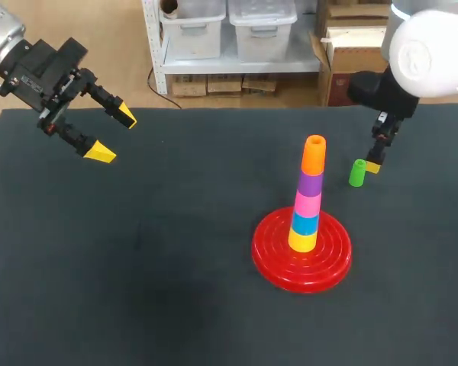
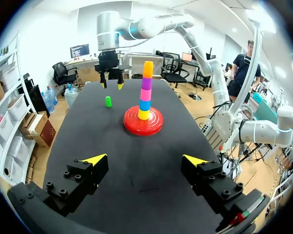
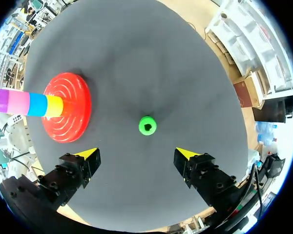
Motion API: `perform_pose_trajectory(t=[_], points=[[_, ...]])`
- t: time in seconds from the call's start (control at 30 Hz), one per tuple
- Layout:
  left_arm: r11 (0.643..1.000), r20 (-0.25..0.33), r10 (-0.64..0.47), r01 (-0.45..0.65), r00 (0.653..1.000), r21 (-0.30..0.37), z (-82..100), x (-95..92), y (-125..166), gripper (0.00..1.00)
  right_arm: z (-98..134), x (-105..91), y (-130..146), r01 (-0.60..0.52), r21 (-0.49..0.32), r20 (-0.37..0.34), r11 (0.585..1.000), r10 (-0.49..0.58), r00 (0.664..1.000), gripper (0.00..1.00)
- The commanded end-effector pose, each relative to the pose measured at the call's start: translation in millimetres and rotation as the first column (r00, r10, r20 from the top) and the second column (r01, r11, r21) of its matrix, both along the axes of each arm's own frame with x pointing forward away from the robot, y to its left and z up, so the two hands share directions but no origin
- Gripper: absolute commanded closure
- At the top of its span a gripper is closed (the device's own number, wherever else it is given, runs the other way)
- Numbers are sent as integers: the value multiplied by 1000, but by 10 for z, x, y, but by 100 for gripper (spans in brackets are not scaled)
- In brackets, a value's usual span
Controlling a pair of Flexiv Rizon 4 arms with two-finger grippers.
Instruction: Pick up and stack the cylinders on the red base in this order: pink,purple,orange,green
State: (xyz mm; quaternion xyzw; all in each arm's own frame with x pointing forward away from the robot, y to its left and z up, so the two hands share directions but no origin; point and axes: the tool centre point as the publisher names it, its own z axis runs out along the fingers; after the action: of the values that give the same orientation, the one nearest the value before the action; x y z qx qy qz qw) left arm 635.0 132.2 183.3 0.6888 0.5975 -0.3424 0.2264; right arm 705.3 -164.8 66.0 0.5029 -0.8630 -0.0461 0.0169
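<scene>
- Head view: the small green plastic cylinder (image 1: 357, 173) stands upright on the dark grey table (image 1: 160, 267), clear of the red ridged round base (image 1: 337, 258) and just beside the right gripper (image 1: 377, 156). Only one of that gripper's yellow tips shows, because the gripper's own black finger covers the other. The tall tower of stacked cylinders (image 1: 310, 200) runs yellow, blue, pink, purple, with orange on top. It is narrow, so in my judgement a sideways nudge while setting the green piece on top could topple it. The left gripper (image 1: 114, 135) hangs wide open and empty, far off at the table's back corner.
- Left wrist view: this arm's own fingers are spread, with nothing between them. Far ahead, the right gripper sits above and just behind the green cylinder, which is too small here to judge the alignment.
- Right wrist view: the fingers stand well apart and hold nothing. The green cylinder's hollow top faces the camera, ahead of the tips and roughly centred between them. A descent off that centre could tip or roll so light a piece. The tower is cut off at purple, so its orange top is unseen.
</scene>
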Motion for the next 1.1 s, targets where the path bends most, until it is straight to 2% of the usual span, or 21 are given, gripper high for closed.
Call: perform_pose_trajectory(t=[0.03, 0.17, 0.33, 0.87, 1.1], points=[[1000, -2, -4, 4, 1000, 1, -5, 18, 8, 0, -95, 244, 29, -3, 14, -18, 1000, 3, 1000, 0], [1000, -2, -4, 4, 1000, 1, -5, 18, 8, 0, -128, 370, 76, -4, 21, -15, 1000, 4, 1000, 0], [1000, -2, -4, 4, 1000, 1, -5, 18, 8, 0, -170, 414, 178, -35, 6, -9, 999, 35, 999, 0], [1000, -2, -4, 4, 1000, 1, -5, 18, 8, 0, -365, 266, 163, -11, -13, -30, 1000, 10, 1000, 0], [1000, -2, -4, 4, 1000, 1, -5, 18, 8, 0, -302, 267, 170, 14, 21, -6, 1000, -14, 1000, 0]])
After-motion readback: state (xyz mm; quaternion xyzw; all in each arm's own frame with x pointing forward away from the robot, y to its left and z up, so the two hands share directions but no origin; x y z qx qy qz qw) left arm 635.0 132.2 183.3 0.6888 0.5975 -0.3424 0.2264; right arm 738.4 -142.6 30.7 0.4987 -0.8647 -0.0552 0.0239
